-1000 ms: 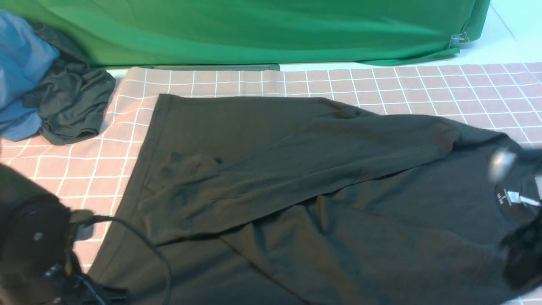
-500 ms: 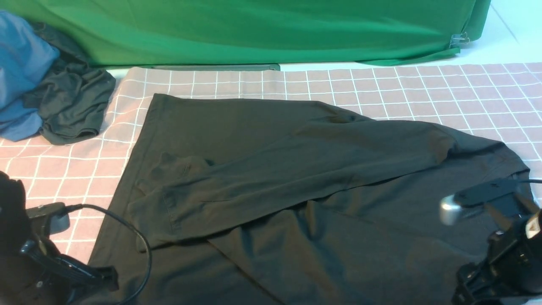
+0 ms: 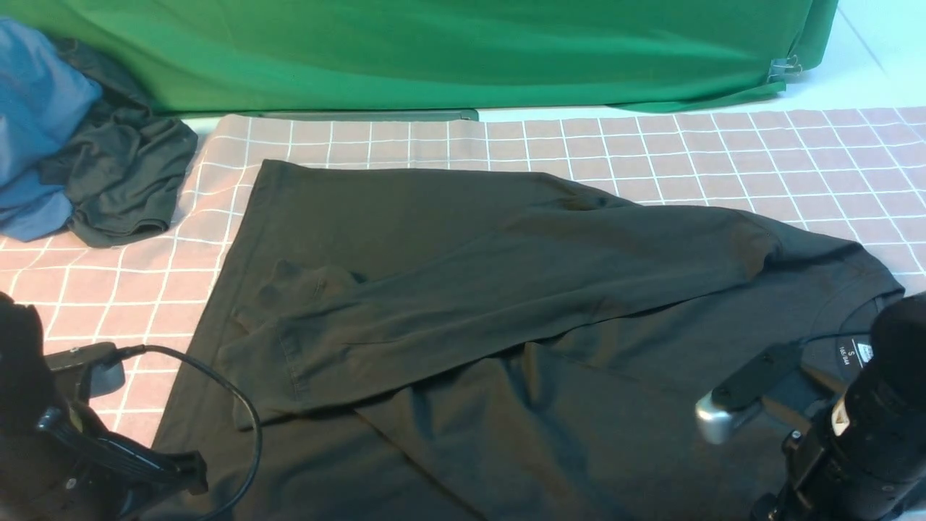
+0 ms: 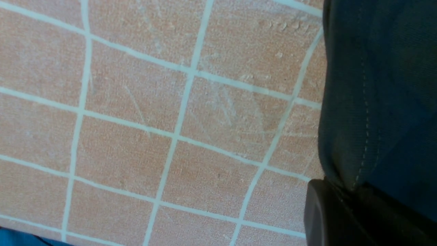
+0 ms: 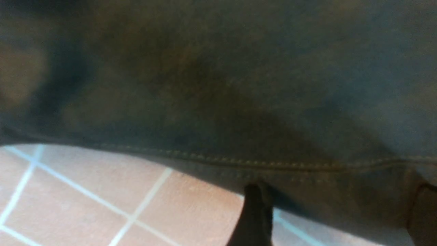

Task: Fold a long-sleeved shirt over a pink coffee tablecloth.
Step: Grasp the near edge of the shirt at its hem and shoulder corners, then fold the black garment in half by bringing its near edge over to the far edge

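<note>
Right, edges first. The long-sleeved shirt (image 3: 506, 311) lies flat across the pink coffee tablecloth (image 3: 723, 145). Hem points toward the cloth's left edge and collar toward its right edge. The near side runs out of the front view at the bottom. Far sleeve is folded over the body, cuff ending near the hem. Bare grid shows in a band along the tablecloth's far edge, widest at the far right corner. A narrower strip shows between hem and left edge.

Left gripper (image 4: 355, 194): clamped on the shirt's stitched hem at the near left. The left wrist view shows the hem running straight into the black finger, bare grid beside it. Right gripper (image 5: 339, 191): fingers (image 5: 256, 212) stand wide apart, gripping nothing, tips at the shirt's seamed edge. Can't tell if they touch the fabric.

Around: blue garment (image 3: 36, 108) and crumpled dark grey garment (image 3: 123, 174) are piled at the far left corner, apart from the shirt. A cable (image 3: 242, 412) from the left arm (image 3: 29, 405) loops over the hem area. The right arm (image 3: 882, 405) covers part of the collar. The white neck label (image 3: 846, 352) shows just beside it.

Surface: the tablecloth ripples slightly near the pile. A green cloth (image 3: 434, 51) hangs as backdrop behind the far edge, with a pale surface (image 3: 868, 79) to its right.
</note>
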Action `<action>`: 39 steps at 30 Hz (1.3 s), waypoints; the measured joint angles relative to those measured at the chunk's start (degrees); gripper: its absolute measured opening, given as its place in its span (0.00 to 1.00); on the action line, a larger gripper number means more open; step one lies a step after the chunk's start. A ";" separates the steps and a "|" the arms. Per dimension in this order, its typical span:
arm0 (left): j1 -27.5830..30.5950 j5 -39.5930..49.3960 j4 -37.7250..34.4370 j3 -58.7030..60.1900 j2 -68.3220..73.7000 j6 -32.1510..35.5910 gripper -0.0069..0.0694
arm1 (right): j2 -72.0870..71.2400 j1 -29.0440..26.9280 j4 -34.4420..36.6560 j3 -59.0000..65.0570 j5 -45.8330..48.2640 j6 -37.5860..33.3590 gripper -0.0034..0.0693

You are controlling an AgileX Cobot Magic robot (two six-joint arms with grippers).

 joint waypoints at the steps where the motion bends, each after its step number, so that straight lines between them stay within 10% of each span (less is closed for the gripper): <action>1: 0.00 -0.09 -0.13 0.00 0.00 0.00 0.15 | 0.42 0.00 -0.05 -0.12 -0.20 -0.16 0.86; 6: 0.00 -0.84 -0.71 0.00 0.00 0.00 0.15 | 1.53 0.00 -0.97 -0.63 0.10 -1.18 0.74; 12: 0.00 -0.81 -3.01 -1.90 0.00 0.12 0.15 | 1.18 0.00 -3.37 -0.70 -1.24 -2.37 0.15; 39: 0.11 2.91 -4.30 -34.68 13.19 -1.98 0.15 | -0.61 -7.68 -4.73 -20.79 3.55 -3.10 0.10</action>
